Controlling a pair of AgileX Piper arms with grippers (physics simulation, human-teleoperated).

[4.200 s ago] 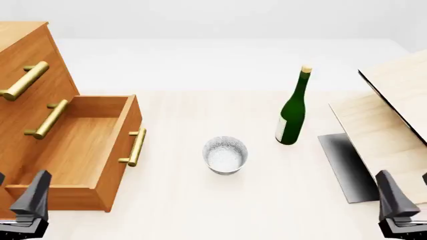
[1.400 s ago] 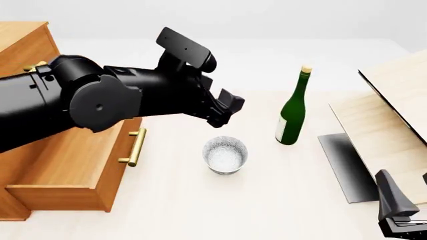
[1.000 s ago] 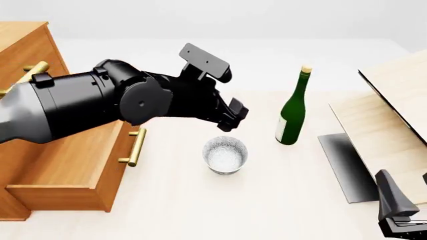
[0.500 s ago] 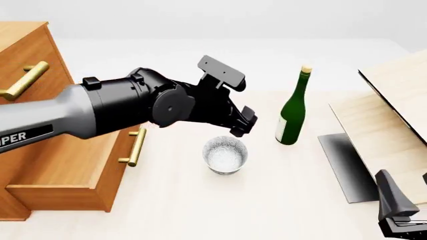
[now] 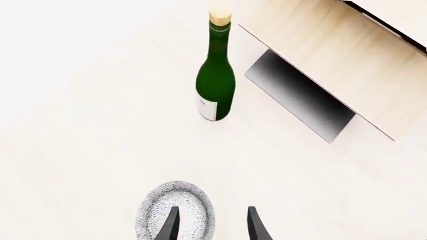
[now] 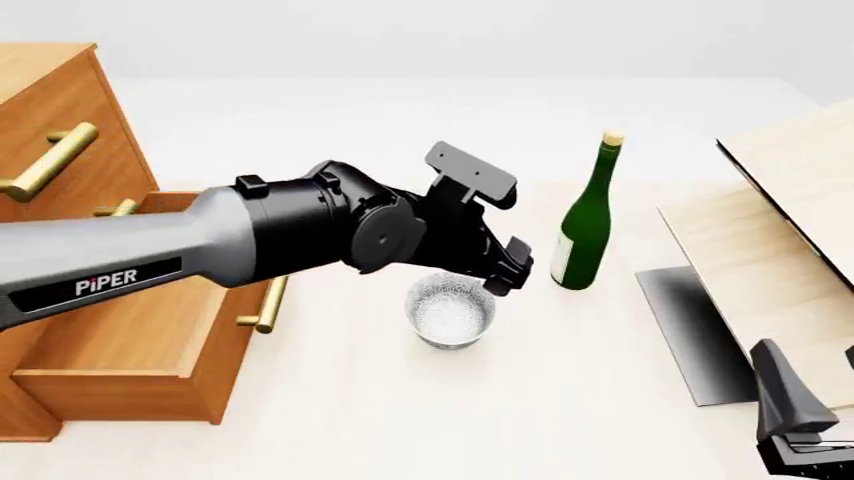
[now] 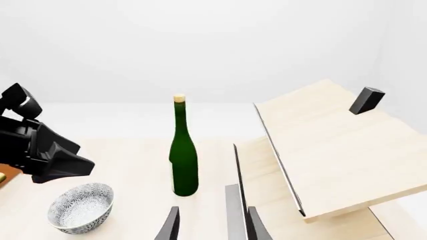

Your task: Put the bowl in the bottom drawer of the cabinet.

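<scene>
The white speckled bowl (image 6: 451, 308) stands upright on the table right of the cabinet (image 6: 47, 110). The bottom drawer (image 6: 114, 395) is pulled out, and my left arm hides part of its inside. My left gripper (image 6: 511, 272) hovers open just above the bowl's far right rim. In the left wrist view one finger (image 5: 171, 226) is over the bowl (image 5: 175, 216) and the other lies outside its rim. My right gripper (image 6: 797, 425) rests open at the near right corner, far from the bowl (image 7: 81, 206).
A tall green bottle (image 6: 582, 225) stands upright right of the bowl, close to my left gripper. Pale wooden boards (image 6: 781, 250) with a dark panel (image 6: 694, 335) fill the right side. The drawer's brass handle (image 6: 274, 300) faces the bowl.
</scene>
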